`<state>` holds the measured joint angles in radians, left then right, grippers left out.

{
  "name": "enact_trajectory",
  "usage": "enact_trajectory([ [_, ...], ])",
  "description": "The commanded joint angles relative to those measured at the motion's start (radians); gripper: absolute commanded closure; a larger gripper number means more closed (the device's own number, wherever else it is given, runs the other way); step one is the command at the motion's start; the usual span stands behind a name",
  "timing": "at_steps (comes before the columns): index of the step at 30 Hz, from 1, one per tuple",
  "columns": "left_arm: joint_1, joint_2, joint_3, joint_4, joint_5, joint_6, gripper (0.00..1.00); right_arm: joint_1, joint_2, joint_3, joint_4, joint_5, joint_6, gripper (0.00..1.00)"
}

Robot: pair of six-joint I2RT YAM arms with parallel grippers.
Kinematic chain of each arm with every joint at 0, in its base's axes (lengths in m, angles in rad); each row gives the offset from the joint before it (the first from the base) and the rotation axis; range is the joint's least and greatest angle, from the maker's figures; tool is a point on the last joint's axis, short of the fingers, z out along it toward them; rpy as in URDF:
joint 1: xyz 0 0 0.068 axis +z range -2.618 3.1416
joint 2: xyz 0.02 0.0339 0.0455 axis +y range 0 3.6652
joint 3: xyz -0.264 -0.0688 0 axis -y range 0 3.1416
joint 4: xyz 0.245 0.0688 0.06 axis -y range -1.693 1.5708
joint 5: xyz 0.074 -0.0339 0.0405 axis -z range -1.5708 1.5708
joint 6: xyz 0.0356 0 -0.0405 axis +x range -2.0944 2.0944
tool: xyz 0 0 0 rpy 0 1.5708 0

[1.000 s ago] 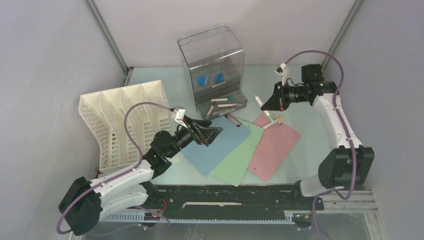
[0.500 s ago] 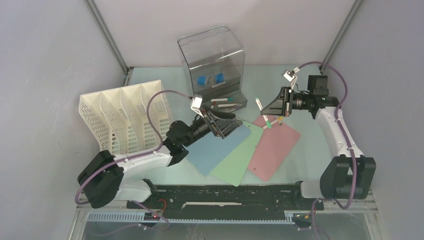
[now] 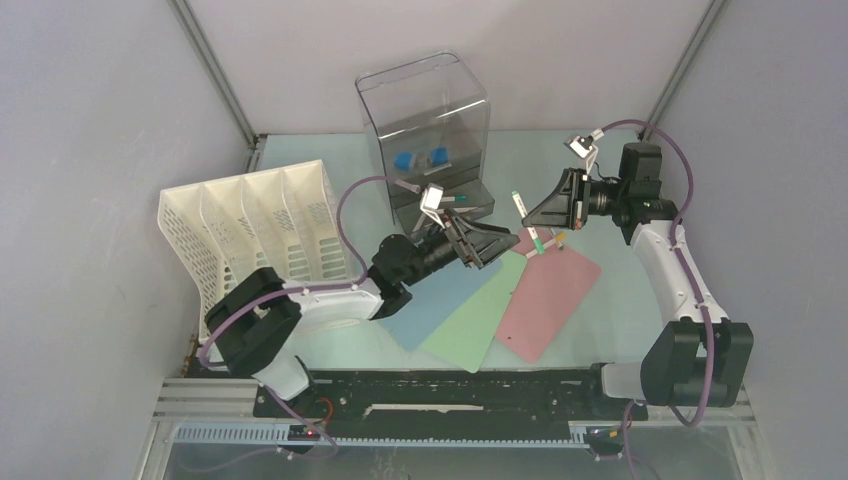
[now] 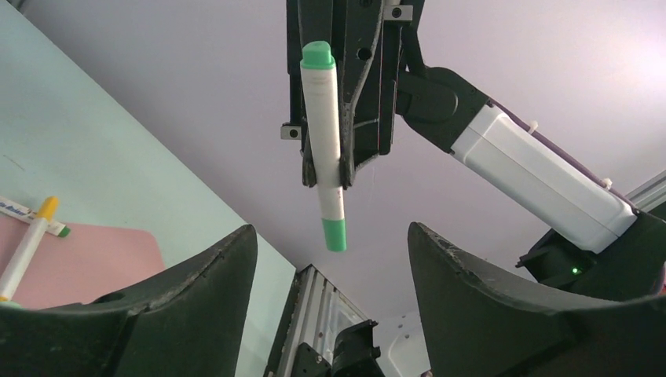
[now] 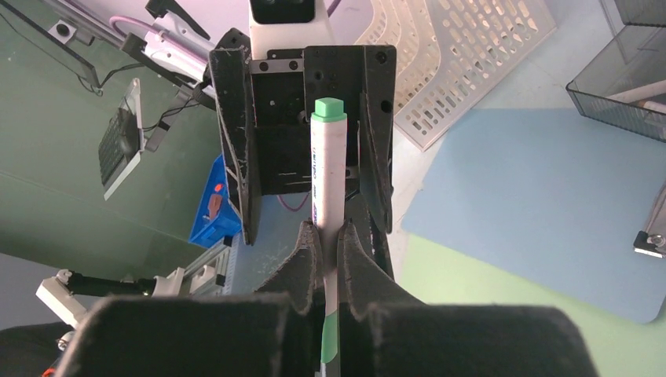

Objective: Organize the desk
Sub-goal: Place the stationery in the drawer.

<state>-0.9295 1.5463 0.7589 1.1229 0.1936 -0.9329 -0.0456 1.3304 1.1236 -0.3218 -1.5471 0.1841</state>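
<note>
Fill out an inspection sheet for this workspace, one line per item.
Surface: desk, pale mint, partly covered.
Job's things: green-capped marker held in the air.
Clutter: blue sheet, green sheet and pink sheet fanned and overlapping; yellow-capped marker on the pink sheet; file rack at left; drawer box at back, drawer out.
Grippers: right gripper shut on the green-capped marker; left gripper open, jaws still short of its free end.
Cables: purple cables loop over both arms; no snag seen.
Surroundings: grey walls; black rail in front.

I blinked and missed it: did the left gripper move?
Yes. The left gripper moved right, away from the white rack toward the pink sheet.
</note>
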Motion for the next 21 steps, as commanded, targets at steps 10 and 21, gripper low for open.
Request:
enact_trajectory([
  [10, -0.047, 0.127, 0.147, 0.068, -0.020, -0.057, 0.38, -0.005, -0.025, 0.005, 0.041, -0.071, 0.033, 1.00],
  [21, -0.057, 0.202, 0.215, 0.067, 0.001, -0.082, 0.58, -0.006, -0.024, 0.007, 0.043, -0.077, 0.034, 1.00],
])
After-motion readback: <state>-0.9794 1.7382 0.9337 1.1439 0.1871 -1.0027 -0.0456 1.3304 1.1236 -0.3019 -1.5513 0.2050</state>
